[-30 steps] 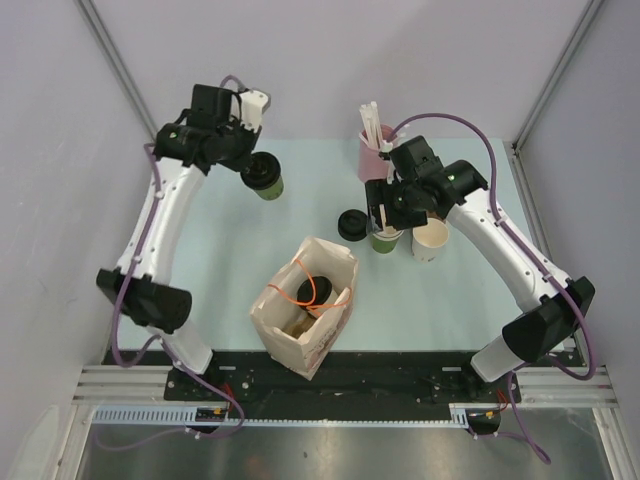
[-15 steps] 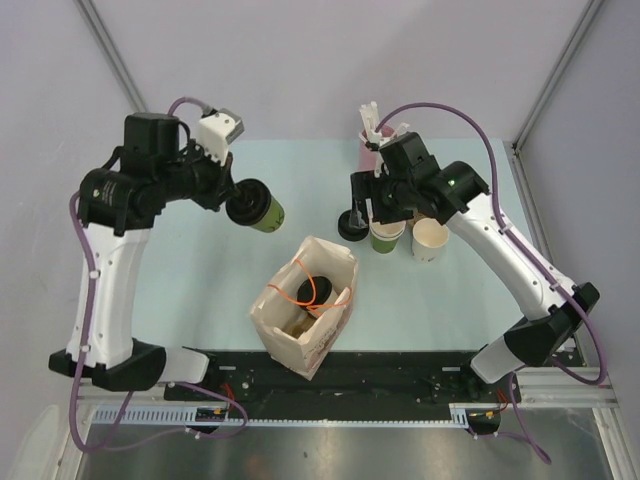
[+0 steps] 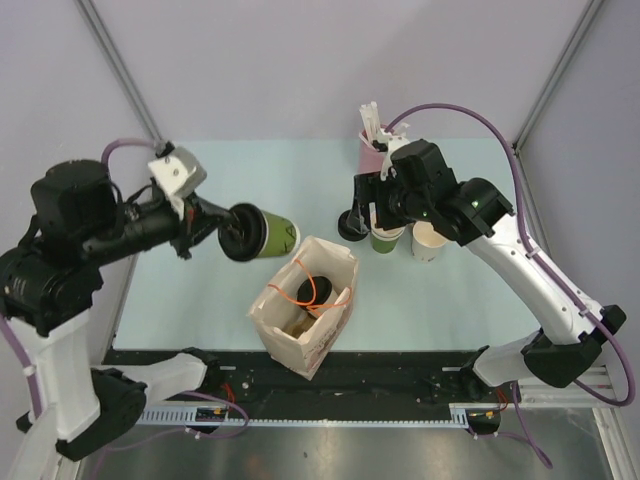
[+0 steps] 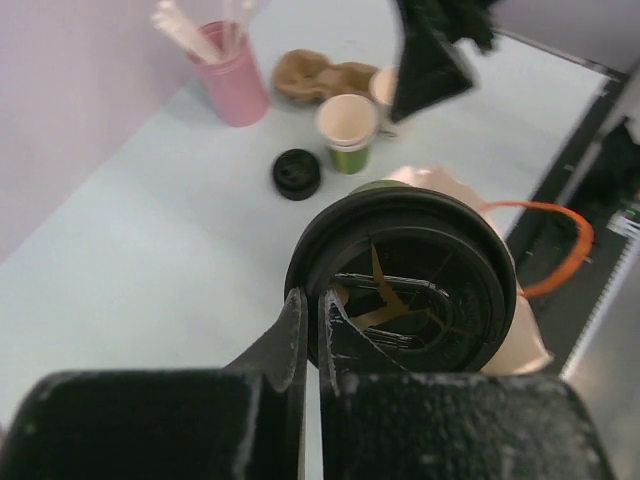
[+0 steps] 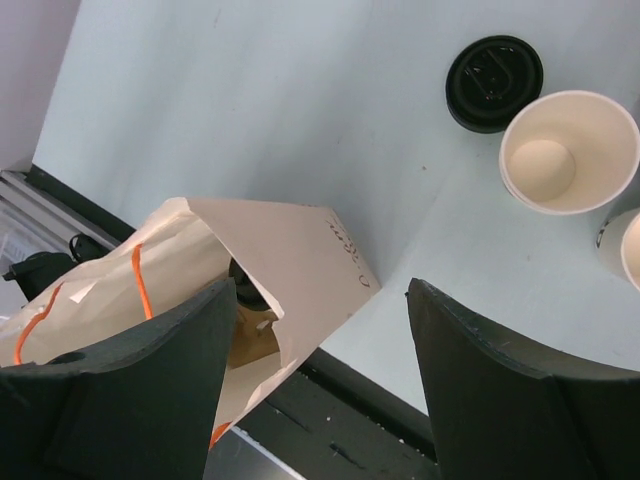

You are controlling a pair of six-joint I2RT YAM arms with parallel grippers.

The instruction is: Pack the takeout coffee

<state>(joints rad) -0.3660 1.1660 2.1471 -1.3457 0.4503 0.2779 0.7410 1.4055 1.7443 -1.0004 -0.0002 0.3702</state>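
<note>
paper bag [image 3: 298,345] mouth open, orange handles [image 3: 303,294] across

Top camera: high, behind the arm bases, looking down on the whole table [image 3: 300,180].

Left wrist camera: tight behind the left fingers [image 4: 280,340], lidded cup [image 4: 400,270] filling the foreground, facing out across the table.

Right wrist camera: aimed steeply down, fairly near, between the right fingers [image 5: 130,400].

All three share the paper bag [image 5: 290,250], loose lid [image 5: 494,69] and open cup [image 5: 568,150].
</note>
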